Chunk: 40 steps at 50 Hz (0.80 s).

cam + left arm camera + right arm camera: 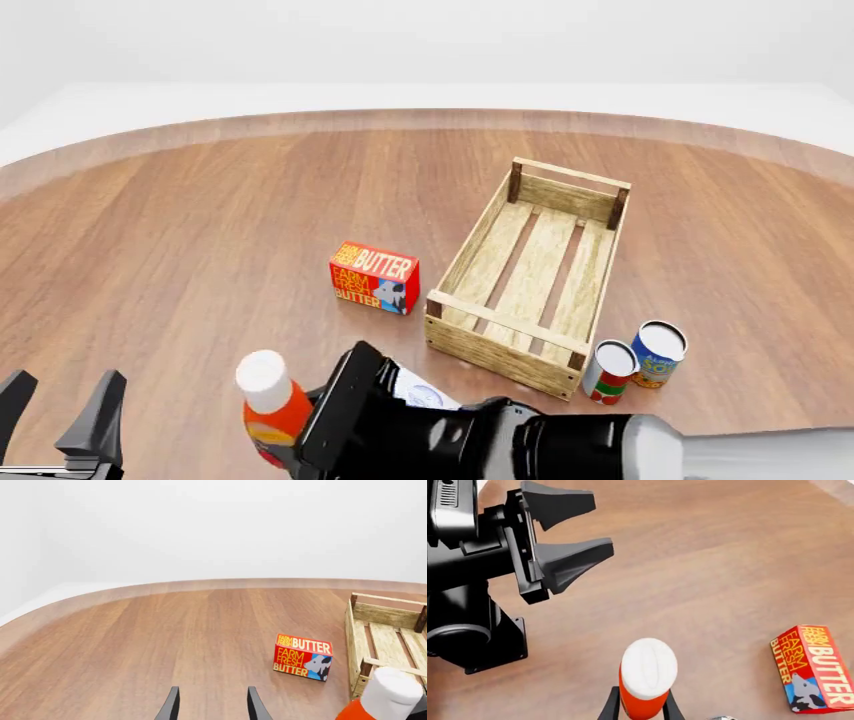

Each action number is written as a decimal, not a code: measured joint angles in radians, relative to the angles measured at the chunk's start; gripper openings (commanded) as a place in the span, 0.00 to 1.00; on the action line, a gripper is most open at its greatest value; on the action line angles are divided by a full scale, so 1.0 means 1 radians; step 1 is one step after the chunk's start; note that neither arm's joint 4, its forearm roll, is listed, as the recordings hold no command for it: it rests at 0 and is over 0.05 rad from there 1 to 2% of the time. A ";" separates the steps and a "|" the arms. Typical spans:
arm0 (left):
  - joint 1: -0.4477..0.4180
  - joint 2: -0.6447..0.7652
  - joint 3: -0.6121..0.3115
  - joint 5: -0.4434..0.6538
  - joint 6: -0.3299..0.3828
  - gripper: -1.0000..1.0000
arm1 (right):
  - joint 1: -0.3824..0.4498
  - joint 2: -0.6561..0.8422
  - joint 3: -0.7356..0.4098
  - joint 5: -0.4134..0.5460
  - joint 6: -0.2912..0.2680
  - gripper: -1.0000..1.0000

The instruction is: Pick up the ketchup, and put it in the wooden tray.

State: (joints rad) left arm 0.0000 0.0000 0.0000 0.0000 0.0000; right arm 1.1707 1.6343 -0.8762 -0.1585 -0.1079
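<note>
ketchup (pixel 646 680) upright between right tool (pixel 640 706) fingers, looks clamped | tray (pixel 534 275) far-right of it, long axis near-far | left tool (pixel 211 705) apart, idle

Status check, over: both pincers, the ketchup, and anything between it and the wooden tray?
Left pincer open, empty. Right pincer shut on ketchup, bottle upright, near table edge. Wooden tray holds nothing. Butter box and two cans beside the tray, off the direct path.

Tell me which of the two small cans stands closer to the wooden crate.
The red-and-white can, standing right at the light-wood slatted crate's near corner; the blue can stands beyond it, farther from the crate.
</note>
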 measured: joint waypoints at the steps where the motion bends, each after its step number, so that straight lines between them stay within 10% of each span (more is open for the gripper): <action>1: 0.000 0.000 0.000 0.000 0.000 1.00 | -0.007 -0.008 -0.002 0.009 -0.003 0.00; 40: 0.000 0.000 0.000 0.000 0.000 1.00 | -0.398 -0.247 -0.045 0.251 -0.092 0.00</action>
State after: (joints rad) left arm 0.0000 0.0000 0.0000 0.0000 0.0000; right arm 0.7730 1.3870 -0.9209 0.0921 -0.1999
